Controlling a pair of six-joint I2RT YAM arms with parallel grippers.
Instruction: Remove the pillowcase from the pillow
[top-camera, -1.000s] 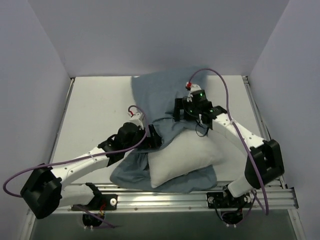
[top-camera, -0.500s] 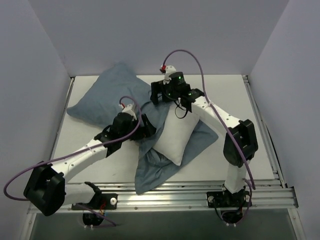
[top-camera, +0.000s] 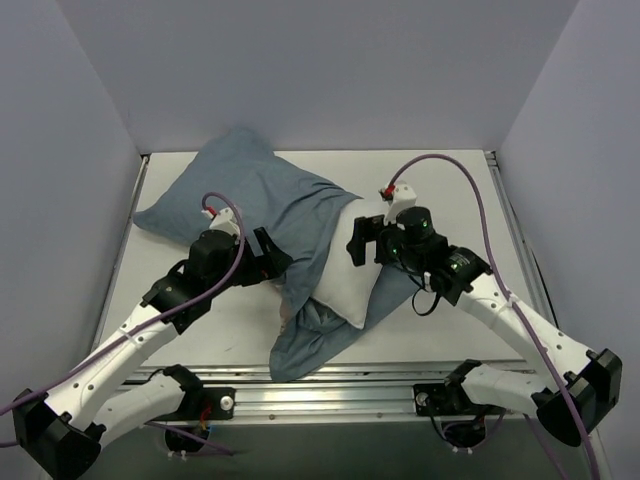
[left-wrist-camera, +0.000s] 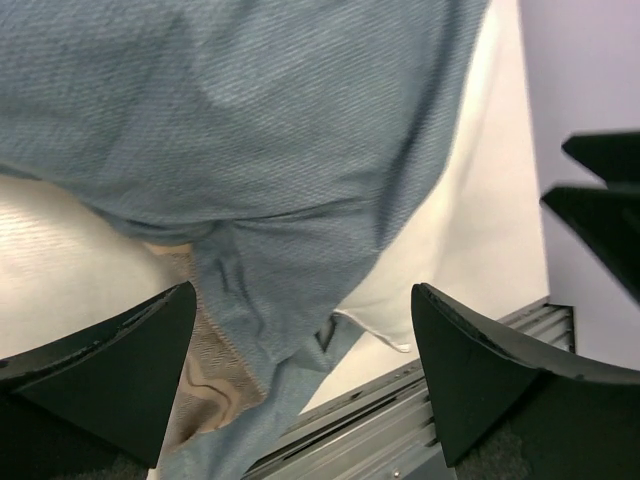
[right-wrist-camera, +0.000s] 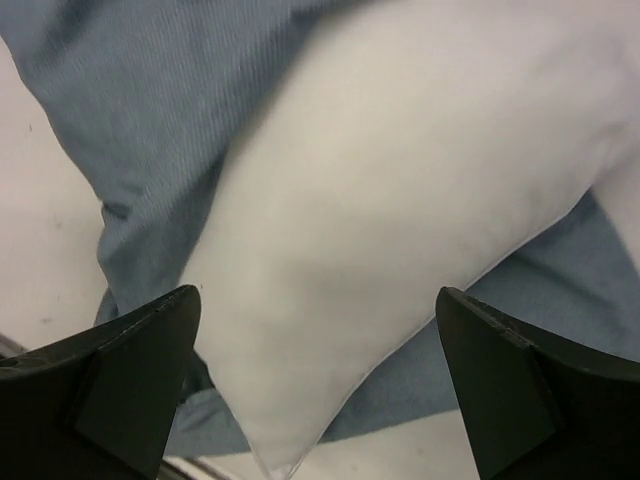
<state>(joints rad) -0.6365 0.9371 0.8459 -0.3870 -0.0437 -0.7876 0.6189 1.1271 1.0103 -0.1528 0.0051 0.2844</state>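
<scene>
1. Pale lilac walls (top-camera: 300, 70) close in a white bench (top-camera: 440, 180). Across it the pillowcase (top-camera: 240, 195) sprawls from the far left corner to the near rail.
2. The pillow (top-camera: 345, 285) shows white at the middle, its near corner bare and its left side under blue cloth.
3. The jaws of the left arm (top-camera: 150, 315) stand apart over the case's rumpled folds, holding nothing. Those of the right arm (top-camera: 520, 320) gape, empty, above the bare pillow.
4. This looks like mid-extraction, between grips. Next, the right should clamp the white corner, the left pinch cloth only, and the two draw apart.
</scene>
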